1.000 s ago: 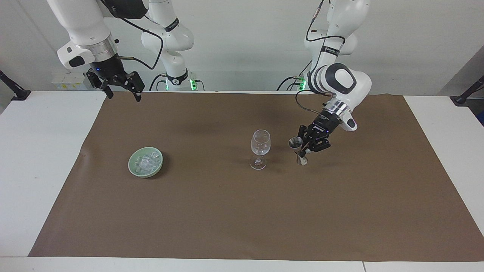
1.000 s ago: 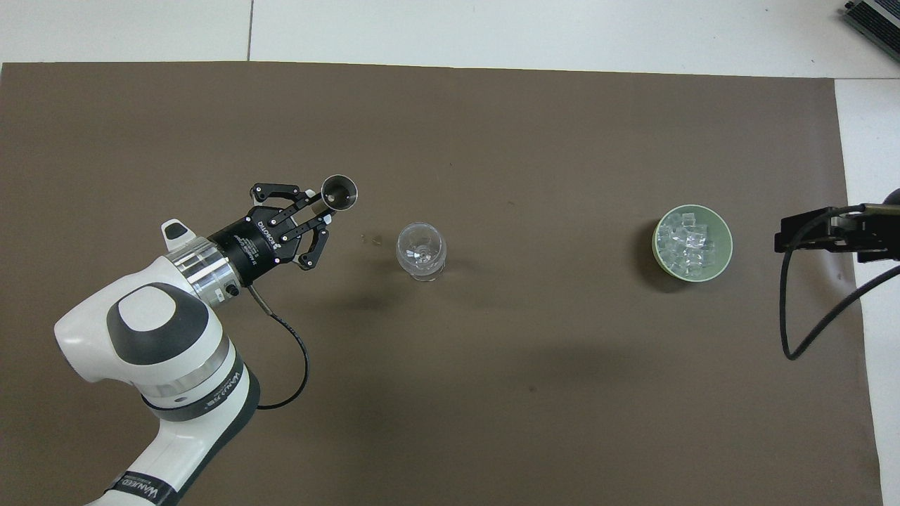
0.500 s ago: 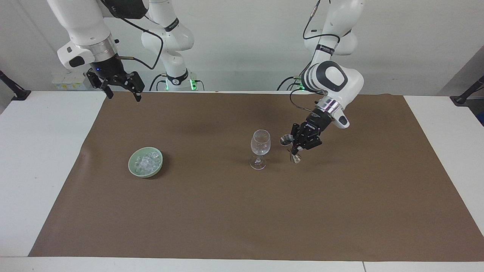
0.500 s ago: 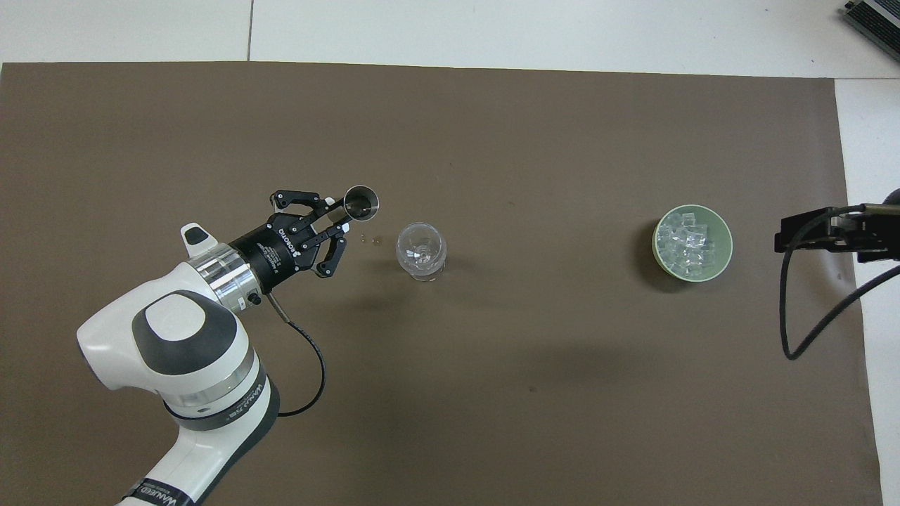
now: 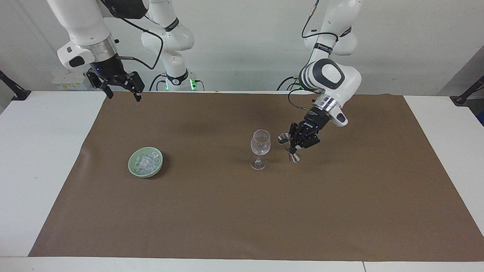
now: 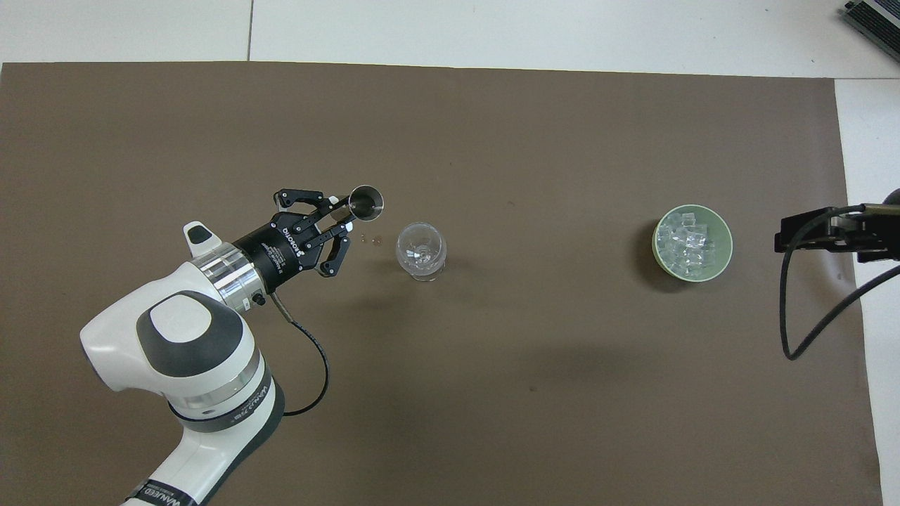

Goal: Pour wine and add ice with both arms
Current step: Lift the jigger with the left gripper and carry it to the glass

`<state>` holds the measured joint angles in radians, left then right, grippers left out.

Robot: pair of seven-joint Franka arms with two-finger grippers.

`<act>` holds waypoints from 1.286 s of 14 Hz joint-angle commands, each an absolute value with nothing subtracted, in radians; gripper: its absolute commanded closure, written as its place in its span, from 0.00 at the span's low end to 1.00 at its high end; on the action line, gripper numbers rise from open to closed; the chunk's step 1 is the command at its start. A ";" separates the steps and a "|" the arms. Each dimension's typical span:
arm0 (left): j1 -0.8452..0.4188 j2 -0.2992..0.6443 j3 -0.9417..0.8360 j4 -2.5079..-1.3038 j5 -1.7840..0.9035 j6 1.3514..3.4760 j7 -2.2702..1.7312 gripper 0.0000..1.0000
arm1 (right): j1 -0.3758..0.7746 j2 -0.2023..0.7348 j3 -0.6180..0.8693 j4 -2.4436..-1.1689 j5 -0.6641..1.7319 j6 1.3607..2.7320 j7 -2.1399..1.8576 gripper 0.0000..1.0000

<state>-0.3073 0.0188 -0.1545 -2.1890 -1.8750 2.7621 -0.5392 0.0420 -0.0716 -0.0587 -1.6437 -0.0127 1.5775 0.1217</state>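
The left gripper (image 5: 294, 146) clamps a steel jigger (image 5: 286, 145) just beside the wine glass (image 5: 260, 148); the right gripper (image 5: 120, 87), fingers spread, waits above the mat's edge (image 5: 99, 113). Ice (image 5: 146, 162) sits in a green bowl (image 5: 134, 170), well apart.

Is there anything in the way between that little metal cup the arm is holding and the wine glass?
Nothing visible. The left gripper holds the metal jigger just beside the wine glass, toward the left arm's end, with only bare brown mat between them. The ice sits in its green bowl well off toward the right arm's end.
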 commanded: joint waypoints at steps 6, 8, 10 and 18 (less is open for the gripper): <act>-0.344 0.002 -0.166 -2.181 -1.862 2.829 -0.505 1.00 | 0.037 -0.095 -0.058 -1.666 0.003 1.574 0.089 0.00; -0.347 0.003 -0.170 -2.177 -1.855 2.839 -0.503 1.00 | 0.037 -0.095 -0.058 -1.666 0.003 1.574 0.089 0.00; -0.356 0.003 -0.169 -2.177 -1.853 2.844 -0.502 1.00 | 0.037 -0.095 -0.058 -1.666 0.003 1.574 0.089 0.00; -0.387 -0.002 -0.169 -2.177 -1.784 2.875 -0.497 1.00 | 0.037 -0.095 -0.058 -1.666 0.003 1.574 0.089 0.00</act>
